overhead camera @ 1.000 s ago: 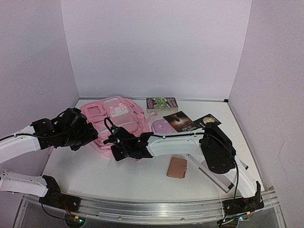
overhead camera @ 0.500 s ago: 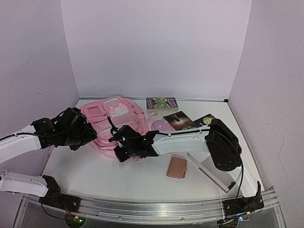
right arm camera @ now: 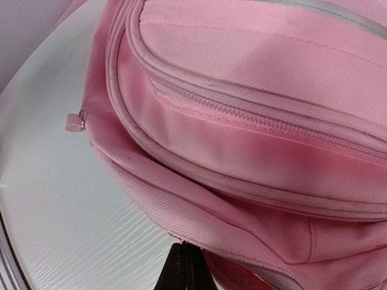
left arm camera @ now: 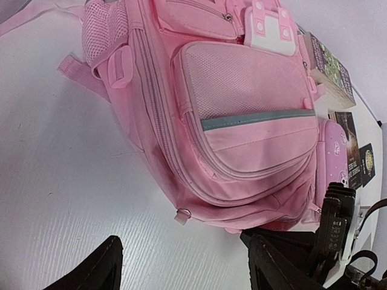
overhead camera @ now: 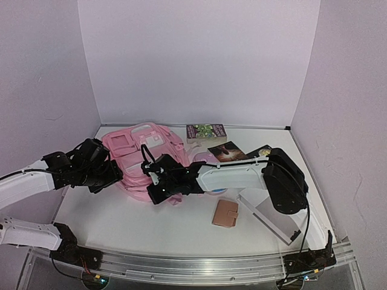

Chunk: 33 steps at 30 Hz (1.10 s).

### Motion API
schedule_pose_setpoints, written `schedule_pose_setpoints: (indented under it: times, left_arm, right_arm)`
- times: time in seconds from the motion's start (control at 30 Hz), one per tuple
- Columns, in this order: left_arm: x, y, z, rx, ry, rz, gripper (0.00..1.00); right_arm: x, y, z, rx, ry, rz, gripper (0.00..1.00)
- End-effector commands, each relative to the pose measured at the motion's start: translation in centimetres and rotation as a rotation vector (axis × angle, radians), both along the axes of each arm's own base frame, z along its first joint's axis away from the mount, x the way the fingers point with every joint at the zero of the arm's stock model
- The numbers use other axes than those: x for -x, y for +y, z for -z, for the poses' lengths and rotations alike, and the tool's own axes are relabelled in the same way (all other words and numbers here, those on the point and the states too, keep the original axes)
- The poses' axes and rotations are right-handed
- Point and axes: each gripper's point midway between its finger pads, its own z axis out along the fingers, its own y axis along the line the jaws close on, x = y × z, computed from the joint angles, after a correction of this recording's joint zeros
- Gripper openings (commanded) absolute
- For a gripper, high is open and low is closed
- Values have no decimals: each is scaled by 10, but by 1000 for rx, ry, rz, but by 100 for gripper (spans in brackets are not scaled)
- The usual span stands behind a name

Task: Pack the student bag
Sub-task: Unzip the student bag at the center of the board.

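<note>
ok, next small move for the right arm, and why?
Probably a slight lift. The right fingers are shut at the student bag's lower hem, and it's unclear whether they caught fabric; a lift would tell. The left fingers are open beside it.

Top external: fixed, high behind the 2 arm bases, looking down over the table (overhead camera: pixel 121 223) to the back wall (overhead camera: pixel 193 60); farthest, widest view.
Left wrist: low and close, facing the student bag (left arm camera: pixel 242 139) along its front pockets.
Right wrist: nearest of the 3, almost against the bag's lower seam.
Shared: all 3 show the bag's near edge; the 2 wrist views catch its zip ring (left arm camera: pixel 183 213); top and left wrist share the green book (overhead camera: pixel 206 132).
</note>
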Motion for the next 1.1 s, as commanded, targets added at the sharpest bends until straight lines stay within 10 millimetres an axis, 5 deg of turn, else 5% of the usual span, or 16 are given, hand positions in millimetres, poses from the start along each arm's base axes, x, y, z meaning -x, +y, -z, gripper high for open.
schedule_pose_setpoints:
  times: [0.0,0.33,0.57,1.07]
  left_arm:
    - [-5,-4,-2,17,-22,11,71]
    - [-5,-3,-4,31,-31,1,71]
    - [-4,-2,0,33,-26,-2,71]
    - [-5,-6,4,38,-20,6,70]
  right_arm:
    - [10,6,-1,-24,56,-18,11]
    - [-4,5,23,13,32,75,33]
    - [-9,4,39,29,27,104,16]
    - [-21,9,-9,-39,-24,130,22]
